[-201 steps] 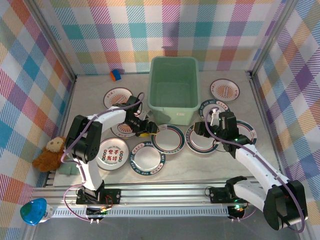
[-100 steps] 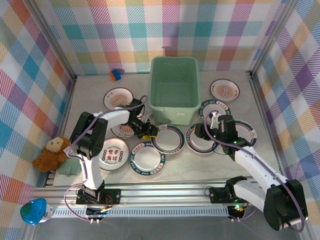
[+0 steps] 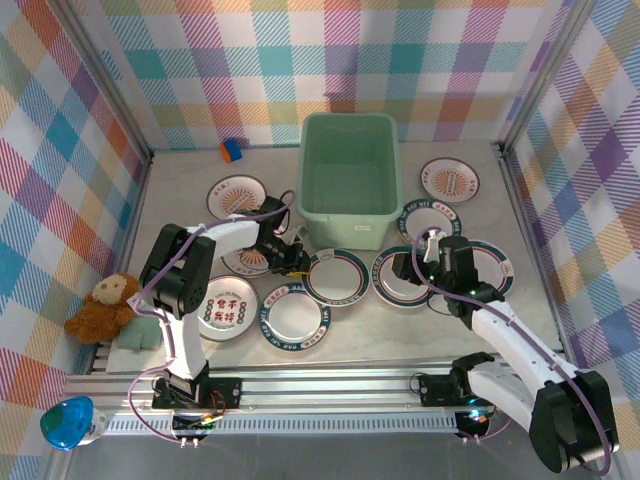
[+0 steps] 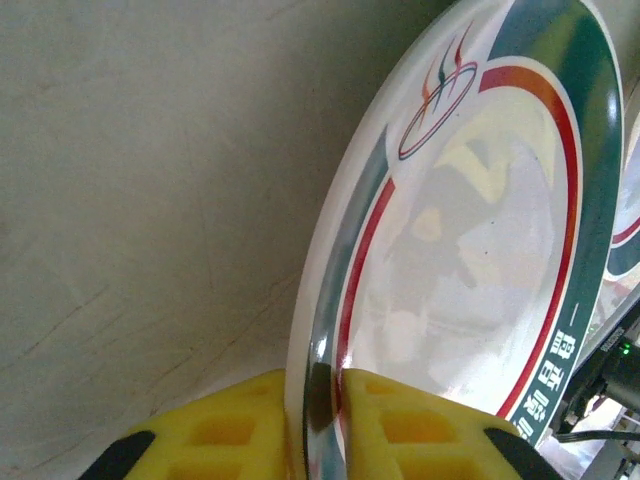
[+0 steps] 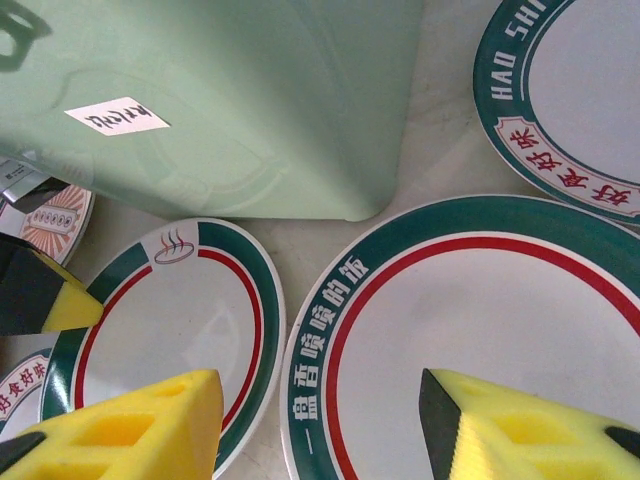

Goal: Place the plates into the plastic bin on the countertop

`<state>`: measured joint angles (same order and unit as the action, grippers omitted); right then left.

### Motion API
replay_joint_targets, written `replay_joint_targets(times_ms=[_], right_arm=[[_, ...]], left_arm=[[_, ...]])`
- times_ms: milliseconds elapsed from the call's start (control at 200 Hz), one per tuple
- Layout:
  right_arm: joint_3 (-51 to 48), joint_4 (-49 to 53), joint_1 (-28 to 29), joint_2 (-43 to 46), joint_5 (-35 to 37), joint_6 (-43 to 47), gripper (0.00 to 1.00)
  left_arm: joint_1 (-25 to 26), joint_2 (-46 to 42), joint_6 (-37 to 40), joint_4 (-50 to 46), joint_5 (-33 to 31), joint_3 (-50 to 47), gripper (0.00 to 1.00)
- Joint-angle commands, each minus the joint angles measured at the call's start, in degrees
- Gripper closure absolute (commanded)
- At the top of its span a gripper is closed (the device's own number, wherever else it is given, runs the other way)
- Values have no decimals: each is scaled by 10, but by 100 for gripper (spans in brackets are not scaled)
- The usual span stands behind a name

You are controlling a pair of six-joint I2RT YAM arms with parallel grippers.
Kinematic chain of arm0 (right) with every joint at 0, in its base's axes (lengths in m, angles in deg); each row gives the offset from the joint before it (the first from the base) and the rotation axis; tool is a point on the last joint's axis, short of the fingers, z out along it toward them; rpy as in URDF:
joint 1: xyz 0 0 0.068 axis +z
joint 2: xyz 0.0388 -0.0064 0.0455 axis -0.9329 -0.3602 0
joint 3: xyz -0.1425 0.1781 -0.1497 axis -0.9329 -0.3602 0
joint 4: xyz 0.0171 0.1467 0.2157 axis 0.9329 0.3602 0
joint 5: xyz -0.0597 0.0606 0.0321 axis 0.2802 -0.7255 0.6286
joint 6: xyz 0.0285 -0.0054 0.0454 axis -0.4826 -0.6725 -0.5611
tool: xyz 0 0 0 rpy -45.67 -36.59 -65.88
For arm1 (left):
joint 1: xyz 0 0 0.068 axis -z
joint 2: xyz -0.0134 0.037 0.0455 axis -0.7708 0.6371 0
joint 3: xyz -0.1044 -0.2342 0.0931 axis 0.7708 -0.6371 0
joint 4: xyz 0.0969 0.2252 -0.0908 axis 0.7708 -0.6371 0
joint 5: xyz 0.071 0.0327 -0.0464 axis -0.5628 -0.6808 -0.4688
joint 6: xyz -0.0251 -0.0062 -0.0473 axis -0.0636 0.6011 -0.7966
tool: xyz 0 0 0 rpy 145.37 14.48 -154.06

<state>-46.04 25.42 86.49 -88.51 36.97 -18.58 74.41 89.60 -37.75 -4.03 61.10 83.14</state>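
The mint-green plastic bin stands at the back middle of the beige countertop, seen close in the right wrist view as the bin. Several plates lie flat around it. My left gripper is shut on the left rim of a teal-rimmed plate; in the left wrist view its yellow pads pinch that plate at my left gripper. My right gripper hangs open over another teal-rimmed plate, straddling this plate at my right gripper.
More plates lie at back left, back right, right and front. A blue-orange block sits by the back wall. A teddy bear lies at the left edge.
My left arm has dropped lower and its gripper has closed on the plate's left rim. My right gripper has drifted slightly nearer and lower over its plate.
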Motion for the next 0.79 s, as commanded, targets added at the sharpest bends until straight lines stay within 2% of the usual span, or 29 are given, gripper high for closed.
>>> replay_joint_targets(times_ms=[0,445,625,790], right_arm=[[-7,-7,3,11,8,-11,45],[-2,41,3,78,27,-17,45],[3,63,2,110,29,-21,45],[15,88,3,136,18,-18,45]], left_arm=[[7,-26,-2,5,-2,2,84],[6,-108,-21,10,-16,-27,93],[6,-157,-19,-15,-18,-39,100],[3,-225,7,-57,-38,-49,100]])
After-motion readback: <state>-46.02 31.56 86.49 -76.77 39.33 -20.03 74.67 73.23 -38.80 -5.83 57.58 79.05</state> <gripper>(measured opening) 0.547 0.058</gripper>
